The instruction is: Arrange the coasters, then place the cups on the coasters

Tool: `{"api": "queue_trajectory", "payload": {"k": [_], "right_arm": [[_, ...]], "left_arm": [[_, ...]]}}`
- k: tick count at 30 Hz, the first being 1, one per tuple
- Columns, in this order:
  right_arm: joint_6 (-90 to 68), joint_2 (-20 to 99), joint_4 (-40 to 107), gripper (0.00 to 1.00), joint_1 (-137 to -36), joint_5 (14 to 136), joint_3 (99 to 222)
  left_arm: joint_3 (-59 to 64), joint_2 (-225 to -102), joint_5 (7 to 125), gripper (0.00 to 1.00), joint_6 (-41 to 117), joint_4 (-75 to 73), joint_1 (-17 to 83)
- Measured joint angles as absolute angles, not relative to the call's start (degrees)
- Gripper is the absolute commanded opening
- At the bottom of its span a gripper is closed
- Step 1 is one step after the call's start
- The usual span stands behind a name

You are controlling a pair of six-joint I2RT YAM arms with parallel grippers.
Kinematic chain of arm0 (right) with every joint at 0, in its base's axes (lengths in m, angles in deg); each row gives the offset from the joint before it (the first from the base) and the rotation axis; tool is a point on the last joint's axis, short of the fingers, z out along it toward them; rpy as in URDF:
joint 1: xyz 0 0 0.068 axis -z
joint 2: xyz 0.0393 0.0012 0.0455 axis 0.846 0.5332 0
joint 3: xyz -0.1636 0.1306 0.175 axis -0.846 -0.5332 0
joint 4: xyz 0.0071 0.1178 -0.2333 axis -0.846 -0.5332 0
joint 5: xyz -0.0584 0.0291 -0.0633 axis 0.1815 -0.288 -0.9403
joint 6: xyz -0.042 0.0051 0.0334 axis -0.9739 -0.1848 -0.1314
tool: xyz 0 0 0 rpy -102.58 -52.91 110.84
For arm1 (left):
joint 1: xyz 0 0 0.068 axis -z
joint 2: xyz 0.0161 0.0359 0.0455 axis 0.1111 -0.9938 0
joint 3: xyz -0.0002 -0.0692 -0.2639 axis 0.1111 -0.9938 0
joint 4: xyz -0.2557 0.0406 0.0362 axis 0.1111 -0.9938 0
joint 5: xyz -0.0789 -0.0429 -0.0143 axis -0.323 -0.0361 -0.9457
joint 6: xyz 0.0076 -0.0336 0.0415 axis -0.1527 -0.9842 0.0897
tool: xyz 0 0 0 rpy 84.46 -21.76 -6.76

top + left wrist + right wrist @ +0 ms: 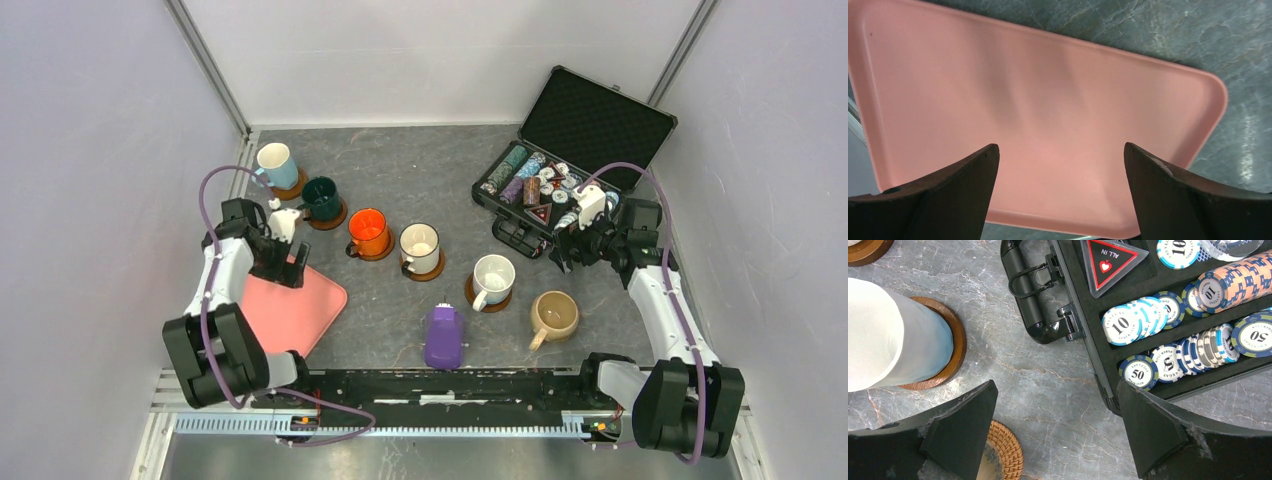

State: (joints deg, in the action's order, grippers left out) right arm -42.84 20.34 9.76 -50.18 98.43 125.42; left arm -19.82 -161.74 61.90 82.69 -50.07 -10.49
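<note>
Six cups stand in a diagonal row, each on a coaster: light blue (275, 165), dark green (322, 198), orange (368, 231), cream (420, 246), white (492, 280) and beige (553, 314). Dark wood coasters show under the first five, for instance under the white cup (955, 347). The beige cup (983, 467) sits on a lighter woven coaster (1005, 450). My left gripper (290, 268) hangs open over the pink tray (1048, 100), nothing between its fingers. My right gripper (1057, 390) is open above bare table between the white cup (888, 335) and the chip case, empty.
An open black case (590, 125) of poker chips (1128, 322) stands at the back right, its handle (1023, 285) towards the cups. A purple oblong device (444, 337) lies near the front edge. The pink tray (295, 310) lies front left. Walls close in on both sides.
</note>
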Motion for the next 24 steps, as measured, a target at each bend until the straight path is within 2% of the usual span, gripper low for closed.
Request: {"api": "queue_trajectory", "payload": {"k": [3, 6, 13, 18, 24], "right_arm": [[-42.89, 20.31, 9.76, 0.98, -50.18, 98.1, 125.42], [-42.95, 19.94, 9.85, 0.98, -50.18, 97.42, 124.98], [-43.26, 19.05, 9.78, 0.98, -50.18, 96.61, 124.11], [-43.28, 19.07, 9.91, 0.98, -50.18, 96.59, 124.09], [-43.35, 19.07, 9.91, 0.98, -50.18, 96.13, 124.09]], "left_arm": [[-20.01, -165.48, 61.77, 0.97, 86.5, -47.16, -10.64], [-20.58, -168.41, 60.98, 1.0, 89.08, -45.37, -10.64], [-29.63, -161.52, 59.25, 1.0, 90.28, -44.34, -9.44], [-32.93, -160.47, 59.52, 1.0, 90.12, -41.87, -5.0], [-31.51, -164.76, 61.09, 0.99, 89.45, -37.61, 1.32]]}}
